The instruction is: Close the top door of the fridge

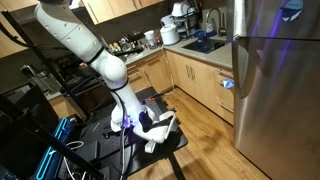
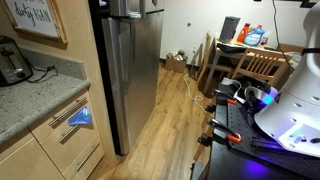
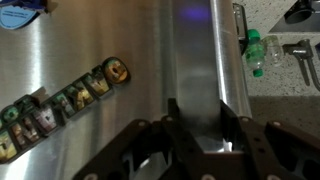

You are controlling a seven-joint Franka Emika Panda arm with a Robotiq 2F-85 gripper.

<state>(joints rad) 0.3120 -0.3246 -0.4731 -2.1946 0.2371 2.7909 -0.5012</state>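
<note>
This is a home kitchen that opens onto a dining corner. A tall stainless-steel fridge (image 2: 135,75) stands just beside light wooden cabinets (image 2: 40,155) topped by a speckled grey stone countertop (image 2: 35,100), which carries a silver toaster (image 2: 12,60). In an exterior view a sink basin (image 1: 205,45) with a curved metal faucet (image 1: 212,18) is set into the counter. Small picture magnets (image 3: 70,100) dot brushed steel in the wrist view. Wooden slat-backed chairs (image 2: 262,68) stand on a wood plank floor (image 2: 170,120).

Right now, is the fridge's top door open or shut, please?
It looks open: the top door is swung partly out, my gripper holding its edge.
</note>
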